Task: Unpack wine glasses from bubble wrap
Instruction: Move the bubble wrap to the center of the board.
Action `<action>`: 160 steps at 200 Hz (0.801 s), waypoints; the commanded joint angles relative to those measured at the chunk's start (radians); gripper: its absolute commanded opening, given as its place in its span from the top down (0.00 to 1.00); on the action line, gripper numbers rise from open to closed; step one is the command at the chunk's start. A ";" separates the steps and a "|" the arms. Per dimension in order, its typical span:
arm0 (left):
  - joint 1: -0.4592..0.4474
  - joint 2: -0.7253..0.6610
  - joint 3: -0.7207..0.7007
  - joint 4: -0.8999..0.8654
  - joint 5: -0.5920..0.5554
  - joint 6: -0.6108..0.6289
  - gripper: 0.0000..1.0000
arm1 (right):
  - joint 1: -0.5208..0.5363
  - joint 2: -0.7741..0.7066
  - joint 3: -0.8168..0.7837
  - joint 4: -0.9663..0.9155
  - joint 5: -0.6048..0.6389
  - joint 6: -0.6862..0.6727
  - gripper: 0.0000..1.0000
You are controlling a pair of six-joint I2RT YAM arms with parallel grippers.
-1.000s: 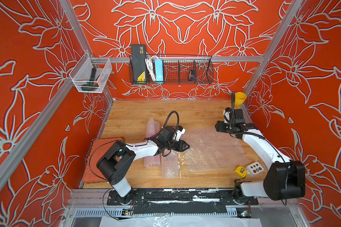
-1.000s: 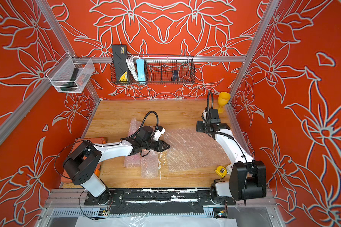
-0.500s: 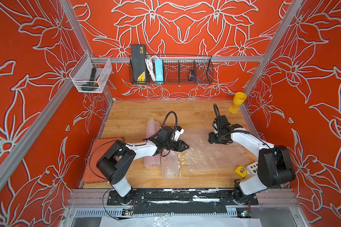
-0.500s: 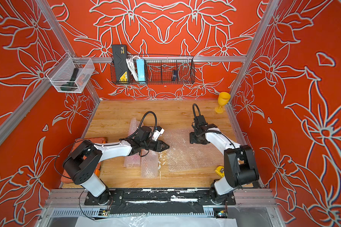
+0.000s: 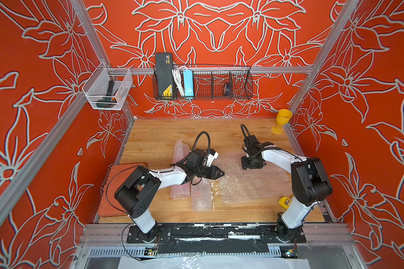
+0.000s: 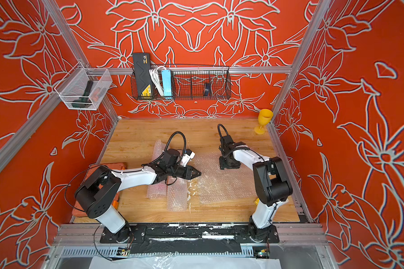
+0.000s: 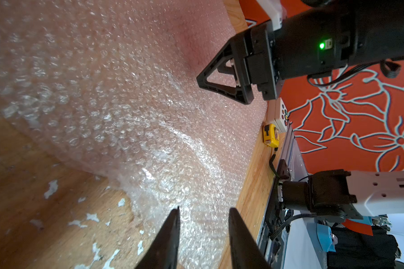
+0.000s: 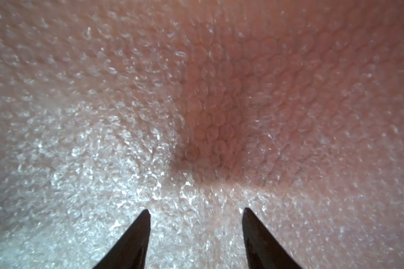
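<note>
Hovering at the left edge of the flat bubble wrap sheet [image 5: 250, 184], my left jaws stand partly apart with nothing between them. In the left wrist view my two fingertips [image 7: 170, 233] frame only the sheet's rumpled edge and the bare wooden surface [image 7: 33, 186] beside it. I cannot tell whether the tips touch the plastic.

My right jaws point straight down over the far part of the same sheet [image 6: 224, 184]. They stand wider apart than the left ones and they too are empty. In the right wrist view the fingertips [image 8: 135, 244] have nothing but bubbles between and around them, and the sheet shows a shallow shaded dip ahead of them. The tips are close to the sheet, but I cannot say whether they touch it.

Two rolled tubes of bubble wrap lie under and beside my left arm. One is a pink-tinted tube [image 5: 180, 151]. The other is a clearer tube [image 5: 201, 198], just beside it and nearer the sheet. I cannot make out what is inside either.

The yellow goblet [image 5: 281, 121] stands upright and unwrapped in the far right corner of the surface, well apart from both jaws, as both top views show [image 6: 264, 121].
</note>
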 commanded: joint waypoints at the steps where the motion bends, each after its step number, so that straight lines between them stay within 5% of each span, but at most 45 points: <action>1: -0.002 -0.022 0.006 0.004 0.003 0.004 0.65 | 0.009 0.035 0.023 -0.011 0.018 0.008 0.37; 69: -0.002 -0.056 0.003 -0.020 -0.014 0.015 0.65 | -0.002 0.182 0.107 0.049 0.052 0.002 0.36; 160: 0.000 -0.109 -0.016 -0.046 -0.048 0.023 0.65 | -0.083 0.424 0.538 -0.078 0.010 -0.078 0.36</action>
